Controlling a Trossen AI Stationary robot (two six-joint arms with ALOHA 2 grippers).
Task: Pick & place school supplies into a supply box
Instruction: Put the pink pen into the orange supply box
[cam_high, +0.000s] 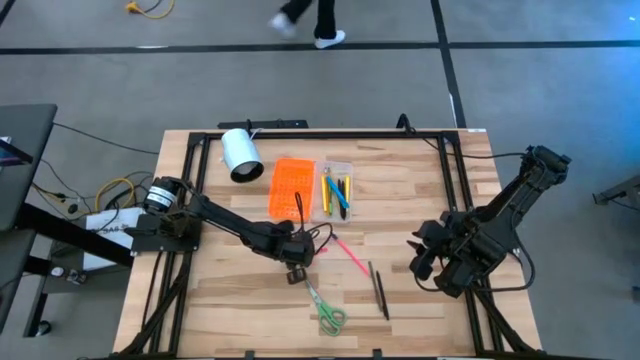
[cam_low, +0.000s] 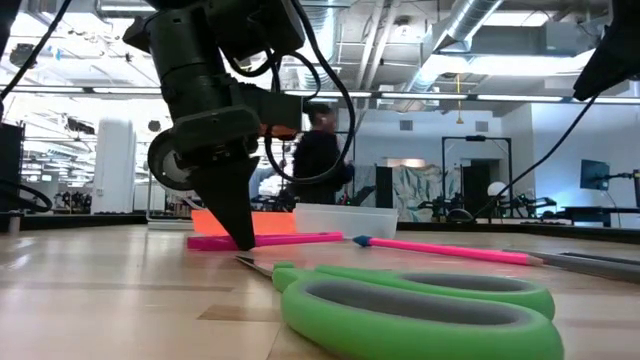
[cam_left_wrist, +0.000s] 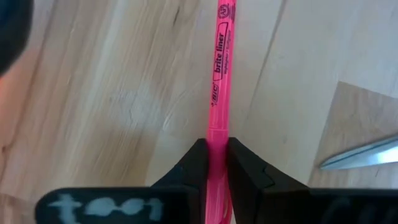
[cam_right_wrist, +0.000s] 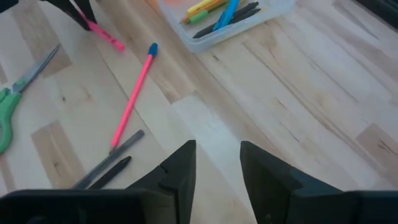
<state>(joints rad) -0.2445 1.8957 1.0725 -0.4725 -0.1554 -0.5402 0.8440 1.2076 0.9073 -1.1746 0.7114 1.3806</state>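
Note:
My left gripper points down at mid-table, shut on a pink highlighter. Beside it lie a pink pencil with a blue end, two dark pens and green-handled scissors, all flat on the wood. The clear tray holds yellow, green, blue and black pens, and an orange grid piece lies next to it. My right gripper is open and hovers over bare wood on the table's right side, touching nothing. My left gripper pinches the pink highlighter's barrel between its two fingers, which come from above, pointing down, and stand across it. In the low view the highlighter lies level at the table top, and the longer part sticks out to one side.
A white cylinder lies near the far edge, left of the orange grid piece. The scissors' blade is close to my left gripper. Black frame rails run along the table's left, far and right edges. A person walks on the floor beyond the table.

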